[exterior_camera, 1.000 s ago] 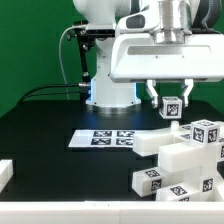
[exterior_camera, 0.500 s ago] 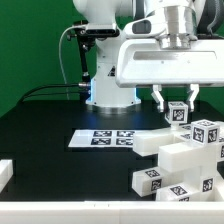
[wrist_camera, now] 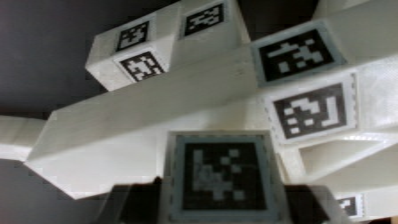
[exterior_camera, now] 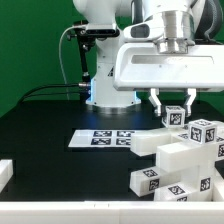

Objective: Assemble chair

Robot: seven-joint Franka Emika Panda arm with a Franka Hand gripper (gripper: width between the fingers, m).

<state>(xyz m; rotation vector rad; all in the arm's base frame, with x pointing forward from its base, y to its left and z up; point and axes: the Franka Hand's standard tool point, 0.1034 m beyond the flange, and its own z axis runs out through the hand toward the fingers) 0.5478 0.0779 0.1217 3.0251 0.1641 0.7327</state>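
The chair (exterior_camera: 178, 158) is a chunky white cluster of slabs and tagged cubes at the exterior view's right, lying on the black table. My gripper (exterior_camera: 173, 107) hangs just above its back part, shut on a small white tagged cube (exterior_camera: 174, 114) that sits between the two fingers (exterior_camera: 156, 101). In the wrist view the held cube (wrist_camera: 222, 170) fills the space between the fingers (wrist_camera: 139, 205), its tag facing the camera. Below it lie the chair's slabs (wrist_camera: 160, 110) and several tagged blocks (wrist_camera: 294, 55). Whether the cube touches the chair cannot be told.
The marker board (exterior_camera: 103, 139) lies flat on the table at the middle, to the exterior view's left of the chair. A white part (exterior_camera: 5, 172) pokes in at the left edge. The arm's white base (exterior_camera: 108, 92) stands behind, before a green backdrop.
The gripper has come down a little with the cube in it, closer to the chair parts. The chair has shifted slightly to the exterior view's left; the marker board has not moved.
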